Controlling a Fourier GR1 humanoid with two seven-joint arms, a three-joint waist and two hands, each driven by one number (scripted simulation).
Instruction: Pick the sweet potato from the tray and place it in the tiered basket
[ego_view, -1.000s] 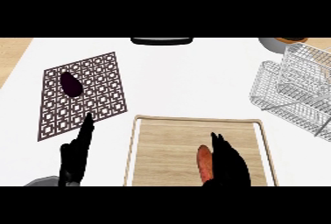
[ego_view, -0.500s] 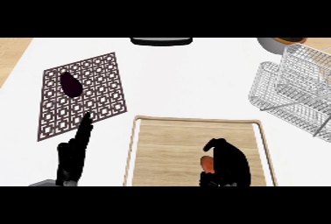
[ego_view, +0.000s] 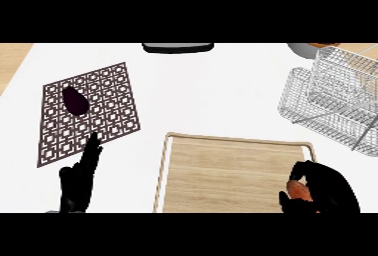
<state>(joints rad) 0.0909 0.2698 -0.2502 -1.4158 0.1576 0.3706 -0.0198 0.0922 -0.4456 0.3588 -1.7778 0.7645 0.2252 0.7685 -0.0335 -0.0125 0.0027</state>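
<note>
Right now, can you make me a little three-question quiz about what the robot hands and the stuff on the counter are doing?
1. True or false: the sweet potato already lies in the tiered basket.
2. Which robot hand is curled round the sweet potato?
A. the left robot hand
B. the right robot hand
3. Fill in: the dark eggplant lies on the patterned ___.

Key
1. False. It is over the wooden tray's right edge, in the hand.
2. B. The left one is open, fingers straight, beside the mat.
3. mat
</note>
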